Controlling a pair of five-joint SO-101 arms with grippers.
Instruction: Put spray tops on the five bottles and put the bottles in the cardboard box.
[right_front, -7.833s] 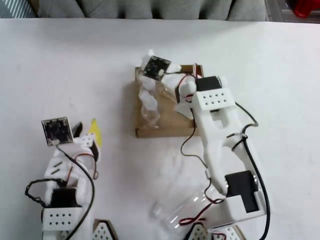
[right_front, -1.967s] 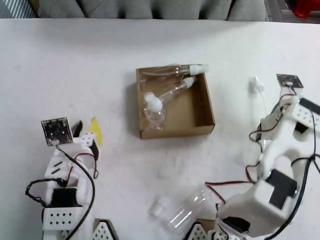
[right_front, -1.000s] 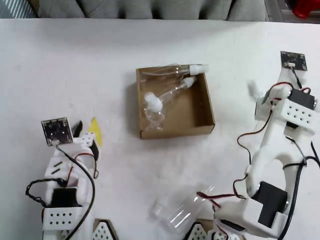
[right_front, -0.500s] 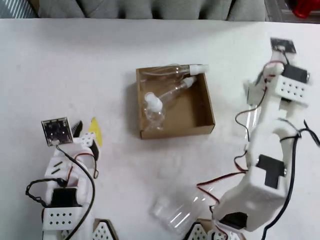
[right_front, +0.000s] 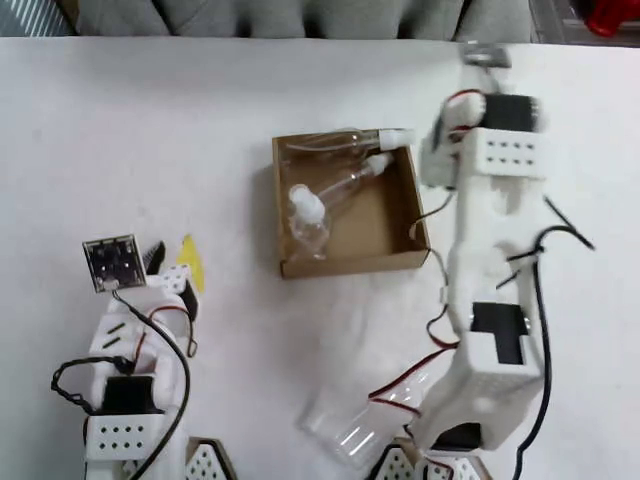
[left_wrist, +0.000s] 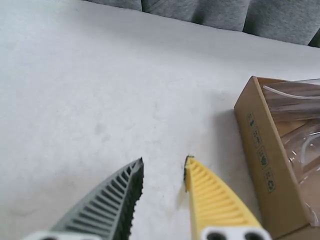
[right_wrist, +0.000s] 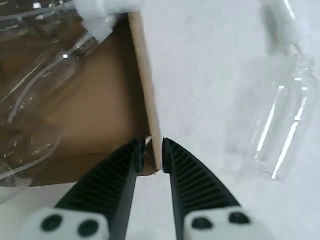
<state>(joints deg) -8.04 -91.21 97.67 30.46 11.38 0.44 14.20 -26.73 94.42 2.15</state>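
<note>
Shows a wide swing of the right arm (right_front: 490, 250) within the last second: away from the right edge of the high view and over to the right wall of the cardboard box (right_front: 350, 262) in the middle of the frame. Puts the right gripper (right_wrist: 151, 145) above this wall near the box corner, still moving, the fingers close together but with a gap between the tips, pinching nothing. Leaves the capped bottle (right_wrist: 280, 120) lying free on the table (right_front: 150, 120) just outside the box, at the right of the right wrist view. Keeps the three bottles (right_front: 345, 185) in the box as before, in its upper and left part. Finds also one clear bottle (right_front: 355, 425) lying on the table at the lower middle of the high view, near the arm base; with or without top, cannot tell. Holds the left gripper (left_wrist: 162, 165) unmoved at the lower left of the high view, fingers apart and empty above the table. Points probably to a reach for a bottle in the box, not to a pull or a turn of the box. Means still two bottles to put in.
</note>
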